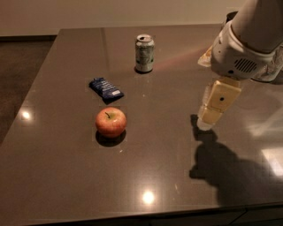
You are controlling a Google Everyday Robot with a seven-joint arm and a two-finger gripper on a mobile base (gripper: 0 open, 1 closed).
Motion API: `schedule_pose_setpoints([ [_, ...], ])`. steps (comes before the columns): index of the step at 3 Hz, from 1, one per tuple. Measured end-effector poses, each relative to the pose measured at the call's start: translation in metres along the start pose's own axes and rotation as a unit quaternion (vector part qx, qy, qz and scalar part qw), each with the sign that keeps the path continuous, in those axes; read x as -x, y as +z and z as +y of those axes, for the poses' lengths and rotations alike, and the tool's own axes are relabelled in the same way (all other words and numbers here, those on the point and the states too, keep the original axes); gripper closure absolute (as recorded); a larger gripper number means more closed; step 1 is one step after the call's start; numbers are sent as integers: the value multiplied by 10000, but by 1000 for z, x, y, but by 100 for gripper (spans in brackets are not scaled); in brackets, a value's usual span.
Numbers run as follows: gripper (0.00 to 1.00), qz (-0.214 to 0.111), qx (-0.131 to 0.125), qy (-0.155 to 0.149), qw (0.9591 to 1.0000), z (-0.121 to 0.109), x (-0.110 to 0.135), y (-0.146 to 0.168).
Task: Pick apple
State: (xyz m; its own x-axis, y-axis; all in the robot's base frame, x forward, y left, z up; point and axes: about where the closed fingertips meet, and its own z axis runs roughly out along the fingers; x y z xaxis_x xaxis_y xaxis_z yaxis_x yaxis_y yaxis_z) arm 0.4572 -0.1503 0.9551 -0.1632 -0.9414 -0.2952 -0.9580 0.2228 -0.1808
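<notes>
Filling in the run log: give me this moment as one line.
phase: pre-grasp | tool: right of apple, not touching | apple: upright on table, near blue packet | can: behind

A wide, glossy grey-brown desk (66,176) fills most of the view, and its polished top throws back small bright spots of overhead light near the left edge and the front. Behind it runs a plain pale wall (110,13), and a dark floor (17,66) lies to the left. The pincer (208,121) hangs above the desk's right part, over a dark shadow (221,163).
</notes>
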Motion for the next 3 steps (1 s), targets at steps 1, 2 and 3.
schedule_pose_setpoints([
  [1, 0, -450, 463, -213, 9977, 18, 47, 41],
  [2, 0, -843, 840, -397, 9921, 38, 86, 77],
  [3, 0, -1160, 940, -516, 9874, 49, 116, 106],
])
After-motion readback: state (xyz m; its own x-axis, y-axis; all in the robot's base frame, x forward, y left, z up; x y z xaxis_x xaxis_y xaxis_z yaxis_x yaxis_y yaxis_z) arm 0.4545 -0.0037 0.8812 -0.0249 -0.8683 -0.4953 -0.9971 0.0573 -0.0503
